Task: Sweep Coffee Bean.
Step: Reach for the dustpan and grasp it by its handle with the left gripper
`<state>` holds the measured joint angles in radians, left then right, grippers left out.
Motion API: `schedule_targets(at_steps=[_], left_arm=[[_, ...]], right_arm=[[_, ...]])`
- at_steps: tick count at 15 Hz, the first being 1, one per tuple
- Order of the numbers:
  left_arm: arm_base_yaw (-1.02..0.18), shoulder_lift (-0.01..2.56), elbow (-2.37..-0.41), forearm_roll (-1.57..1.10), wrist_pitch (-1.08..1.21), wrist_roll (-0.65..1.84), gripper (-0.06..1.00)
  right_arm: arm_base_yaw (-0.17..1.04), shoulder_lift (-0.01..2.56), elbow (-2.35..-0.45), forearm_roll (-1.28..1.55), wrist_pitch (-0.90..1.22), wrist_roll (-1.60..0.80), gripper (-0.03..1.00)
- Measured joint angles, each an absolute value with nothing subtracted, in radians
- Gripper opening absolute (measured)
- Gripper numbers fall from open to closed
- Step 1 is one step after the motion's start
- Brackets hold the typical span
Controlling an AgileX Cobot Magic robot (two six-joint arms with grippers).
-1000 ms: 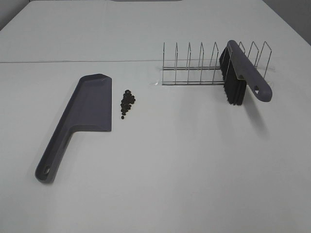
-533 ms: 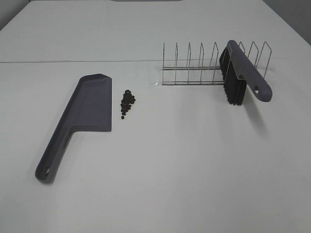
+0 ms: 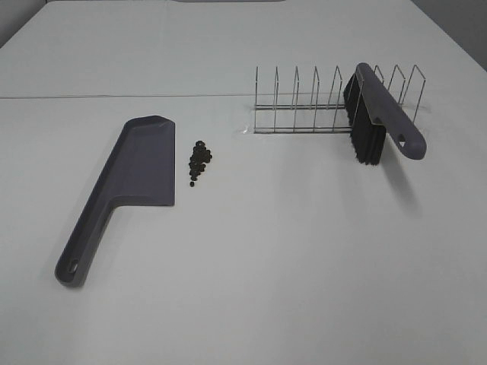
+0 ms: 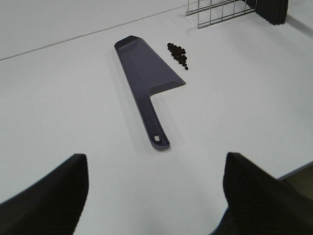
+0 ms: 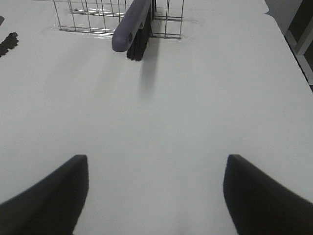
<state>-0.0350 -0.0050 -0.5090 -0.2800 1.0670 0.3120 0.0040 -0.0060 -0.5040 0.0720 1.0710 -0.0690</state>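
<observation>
Found coffee bean (image 3: 199, 161) as a narrow cluster on table (image 3: 304, 251), just beside the open right edge of dustpan (image 3: 137, 171), not touching. Long axis near-to-far, roughly parallel to that edge, far end leaning right. Noted brush (image 3: 380, 114) propped in wire rack (image 3: 304, 106), well apart rightward. Left gripper (image 4: 155, 166) and right gripper (image 5: 155, 166): jaws spread wide, empty.

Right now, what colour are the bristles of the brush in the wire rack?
Black. The bristles hang below the brush's grey-purple handle, clearest in the exterior high view.
</observation>
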Motion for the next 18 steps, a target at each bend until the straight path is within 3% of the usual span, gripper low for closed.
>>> schedule_targets(at_steps=[18], left_arm=[[-0.035, -0.005, -0.509, -0.280, 1.067, 0.312, 0.73]], right_arm=[[0.004, -0.006, -0.504, 0.072, 1.071, -0.069, 0.73]])
